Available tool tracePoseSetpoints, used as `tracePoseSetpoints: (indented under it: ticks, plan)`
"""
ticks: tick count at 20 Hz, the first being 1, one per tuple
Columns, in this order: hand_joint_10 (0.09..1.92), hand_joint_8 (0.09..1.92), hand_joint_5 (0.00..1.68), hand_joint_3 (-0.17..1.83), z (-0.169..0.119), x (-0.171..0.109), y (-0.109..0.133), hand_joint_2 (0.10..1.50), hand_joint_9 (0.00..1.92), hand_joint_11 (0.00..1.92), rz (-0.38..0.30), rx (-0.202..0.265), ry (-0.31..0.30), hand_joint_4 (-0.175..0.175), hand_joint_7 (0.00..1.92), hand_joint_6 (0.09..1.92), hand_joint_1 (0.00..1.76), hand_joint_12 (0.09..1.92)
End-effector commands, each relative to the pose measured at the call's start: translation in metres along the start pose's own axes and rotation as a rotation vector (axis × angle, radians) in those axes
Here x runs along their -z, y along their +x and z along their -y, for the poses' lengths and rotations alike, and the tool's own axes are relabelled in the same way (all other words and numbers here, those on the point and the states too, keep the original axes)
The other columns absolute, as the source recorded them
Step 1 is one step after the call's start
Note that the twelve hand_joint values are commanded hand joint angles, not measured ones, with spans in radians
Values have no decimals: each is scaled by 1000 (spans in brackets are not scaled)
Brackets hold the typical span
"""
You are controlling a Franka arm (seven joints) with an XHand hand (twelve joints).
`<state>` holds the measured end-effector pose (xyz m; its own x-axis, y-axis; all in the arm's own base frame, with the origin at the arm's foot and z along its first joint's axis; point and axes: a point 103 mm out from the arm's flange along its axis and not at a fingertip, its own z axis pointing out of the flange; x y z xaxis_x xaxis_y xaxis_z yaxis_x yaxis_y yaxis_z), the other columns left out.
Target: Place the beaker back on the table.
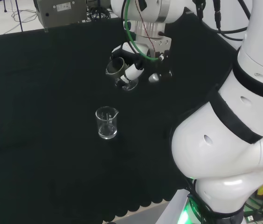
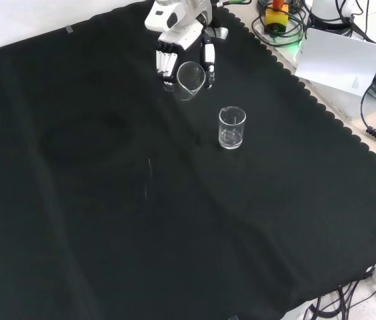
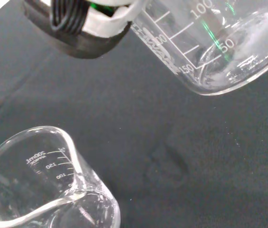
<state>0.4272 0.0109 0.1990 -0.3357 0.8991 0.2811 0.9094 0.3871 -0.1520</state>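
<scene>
The hand (image 1: 136, 58) hangs above the black cloth with its fingers curled round a clear glass beaker (image 1: 120, 72), which is tilted with its mouth turned sideways. In the front view the hand (image 2: 175, 40) comes in at the top and the held beaker (image 2: 189, 80) leans toward the camera, off the cloth. The wrist view shows the held beaker's (image 3: 219, 42) graduated wall and base close up, with a finger (image 3: 84, 28) beside it. A second clear beaker (image 1: 107, 122) stands upright on the cloth, apart from the hand; it is also seen in the front view (image 2: 232, 127) and the wrist view (image 3: 43, 185).
The black cloth (image 2: 141, 220) covers the bench, with a scalloped edge (image 2: 348, 127) at the front view's right. Beyond that edge lie cables and a white sheet (image 2: 338, 60). The arm's white links (image 1: 234, 126) fill the head view's right.
</scene>
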Motion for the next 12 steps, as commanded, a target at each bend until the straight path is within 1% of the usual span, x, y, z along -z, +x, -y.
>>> tracePoseSetpoints:
  ticks: [1, 3, 6, 12]
  plan:
    - [472, 746, 1110, -175, -20, 3, -17, 1071, 1371, 1123, -54, 4, -36, -108, 1175, 834, 1410, 1032]
    - [475, 748, 1109, -175, -25, 1, -23, 1071, 1369, 1122, -74, 0, -46, -108, 1174, 836, 1410, 1031]
    - [478, 750, 1108, -175, -34, -3, -32, 1072, 1367, 1121, -126, 4, -65, -108, 1173, 838, 1409, 1031]
    - [509, 771, 1098, -175, -56, -13, -48, 1077, 1349, 1116, -208, 16, -71, -107, 1162, 857, 1408, 1033]
